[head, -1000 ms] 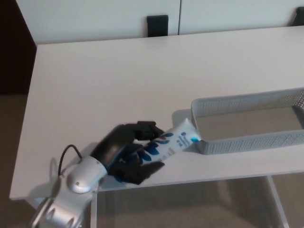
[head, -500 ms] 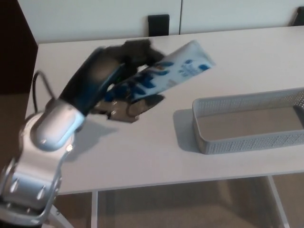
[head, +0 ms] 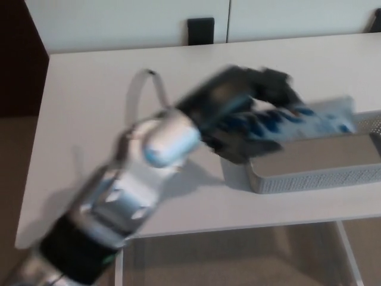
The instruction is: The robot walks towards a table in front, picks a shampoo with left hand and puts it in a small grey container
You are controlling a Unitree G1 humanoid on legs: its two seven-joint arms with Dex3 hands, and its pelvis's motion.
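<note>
Left hand [head: 247, 113] clamped round the shampoo [head: 324, 119] — black fingers wrapped over the tube's near half, all of it blurred. Tube lying almost level, free end pointing right, above the left end of the small grey container [head: 309, 179] (touching the rim or clear of it: cannot tell). Container on the white table [head: 95, 119], near the front edge — right side. Right hand nowhere in sight.

The left arm [head: 113, 202] slants up from the lower left corner, blurred, with its silver wrist [head: 169, 140] lifted above the forearm. The black left hand [head: 247, 113] points right, fingers curled round the shampoo [head: 318, 119].
</note>
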